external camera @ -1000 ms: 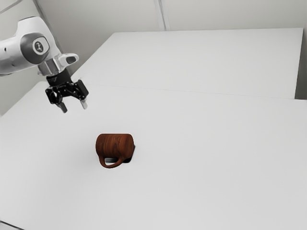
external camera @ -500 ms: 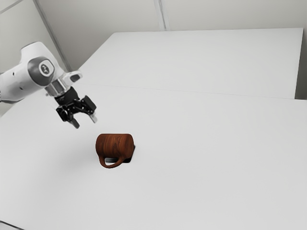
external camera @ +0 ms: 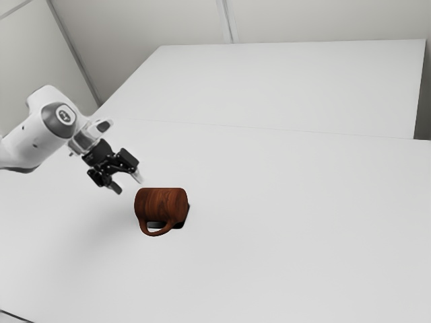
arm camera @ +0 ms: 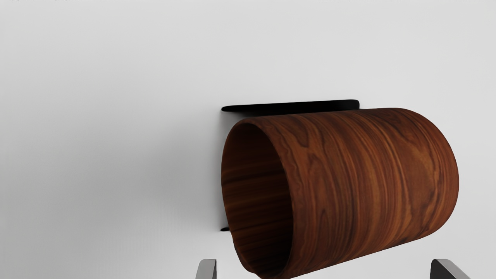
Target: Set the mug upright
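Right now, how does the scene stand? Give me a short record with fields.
mug: brown wood grain, lying on its side, mouth visible in the wrist view
handle: toward the exterior view's bottom edge
surface: pale table
beside mug: black patch, nature unclear
jaws: open, near the mug, not gripping it
upright: no

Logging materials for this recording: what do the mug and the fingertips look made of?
Mug: apparently wood with a soft satin sheen, judging by its streaked brown grain, though it could be a printed pattern. Fingertips: smooth grey, perhaps metal or plastic.
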